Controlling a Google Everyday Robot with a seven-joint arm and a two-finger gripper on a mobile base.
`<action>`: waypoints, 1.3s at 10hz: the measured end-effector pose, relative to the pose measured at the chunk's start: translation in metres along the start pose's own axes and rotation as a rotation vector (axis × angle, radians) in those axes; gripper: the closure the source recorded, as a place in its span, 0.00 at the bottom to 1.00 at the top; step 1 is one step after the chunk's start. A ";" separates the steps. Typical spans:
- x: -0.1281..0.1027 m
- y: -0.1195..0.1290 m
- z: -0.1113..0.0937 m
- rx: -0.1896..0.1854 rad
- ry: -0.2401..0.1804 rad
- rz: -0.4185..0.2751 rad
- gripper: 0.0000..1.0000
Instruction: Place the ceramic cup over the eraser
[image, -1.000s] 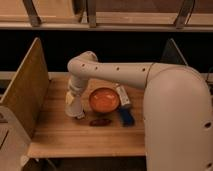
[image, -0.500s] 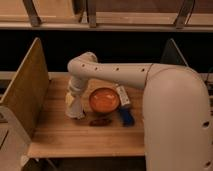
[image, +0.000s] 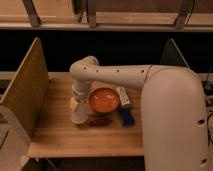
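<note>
Shut gripper (image: 79, 111), seemingly holding tapered ceramic cup (image: 78, 116).

The robot's white arm (image: 125, 75) reaches from its bulky body (image: 175, 125) at the right of the view, leftward across the scene. At a rounded elbow joint (image: 82, 67) it bends sharply and the wrist (image: 80, 92) drops straight down. The gripper (image: 79, 116) hangs at the bottom of the wrist, pointing downward, low over the table (image: 60, 140), its fingers drawn together.
</note>
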 end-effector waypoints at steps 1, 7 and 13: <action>0.003 -0.001 0.003 -0.002 0.015 0.006 1.00; 0.003 0.005 0.017 -0.023 0.067 0.007 0.75; -0.004 0.004 0.019 -0.015 0.071 -0.014 0.21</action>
